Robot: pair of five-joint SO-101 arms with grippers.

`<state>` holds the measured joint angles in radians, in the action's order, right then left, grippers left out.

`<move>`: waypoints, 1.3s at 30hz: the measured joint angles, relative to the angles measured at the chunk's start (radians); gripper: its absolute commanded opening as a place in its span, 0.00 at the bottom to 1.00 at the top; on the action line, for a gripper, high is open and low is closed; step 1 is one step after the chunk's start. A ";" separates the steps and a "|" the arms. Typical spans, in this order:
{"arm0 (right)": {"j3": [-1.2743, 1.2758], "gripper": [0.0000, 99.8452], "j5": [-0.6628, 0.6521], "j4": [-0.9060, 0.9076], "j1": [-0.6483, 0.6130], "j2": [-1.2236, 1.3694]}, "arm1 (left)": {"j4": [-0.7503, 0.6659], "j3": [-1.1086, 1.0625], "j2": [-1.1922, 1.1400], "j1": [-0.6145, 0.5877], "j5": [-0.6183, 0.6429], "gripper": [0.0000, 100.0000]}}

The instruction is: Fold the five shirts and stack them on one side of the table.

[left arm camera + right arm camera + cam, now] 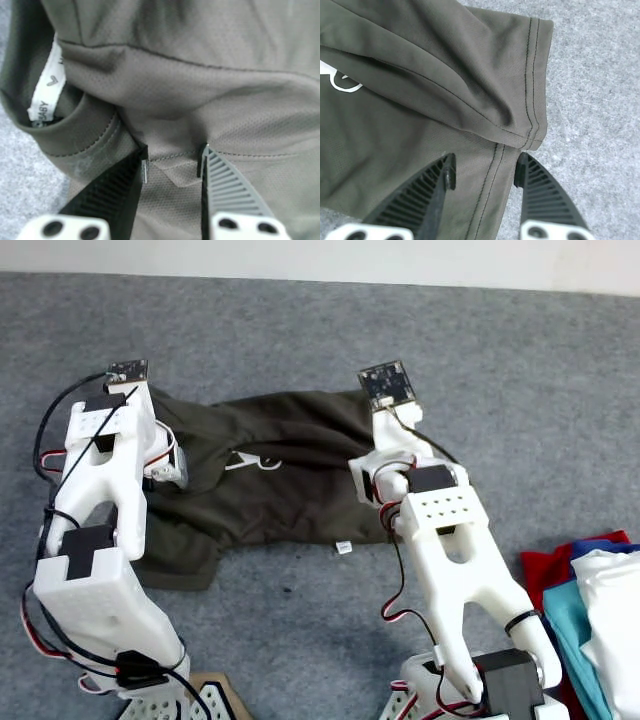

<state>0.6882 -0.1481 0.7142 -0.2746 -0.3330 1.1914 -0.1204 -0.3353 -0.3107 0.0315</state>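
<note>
- Soft, wrinkly olive shirt (pixel 290 470) on fuzzy grey table (pixel 300 330).
- Left gripper (pixel 173 162): spread apart by ribbed collar (pixel 85 135) (white tag (pixel 47 85) inside).
- Right gripper (pixel 485 170): apart too, over stitched hem (pixel 532 75).

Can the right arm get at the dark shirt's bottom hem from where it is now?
Likely yes: the right gripper sits open directly over the dark shirt, its bottom hem just ahead, nothing covering it.

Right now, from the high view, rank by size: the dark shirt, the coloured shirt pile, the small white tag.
1. dark shirt
2. coloured shirt pile, cut off at the edge, so its full size is unsure
3. small white tag
</note>
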 measured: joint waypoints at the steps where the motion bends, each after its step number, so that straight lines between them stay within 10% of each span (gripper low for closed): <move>1: 0.000 0.20 0.000 0.000 0.000 0.000 | 0.000 0.000 0.000 0.000 0.000 0.18; 6: 0.000 0.20 0.000 0.000 0.000 0.000 | -0.018 0.012 -0.054 0.000 0.000 0.01; 20: 0.000 0.20 0.000 0.000 0.000 0.000 | -0.006 0.121 -0.126 0.018 0.002 0.01; 39: 0.025 0.20 0.000 0.000 0.000 0.000 | 0.348 0.651 -0.141 0.146 0.000 0.01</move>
<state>0.7127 -0.1481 0.7142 -0.2746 -0.3330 1.5397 0.5301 -0.4764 -0.1649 0.0315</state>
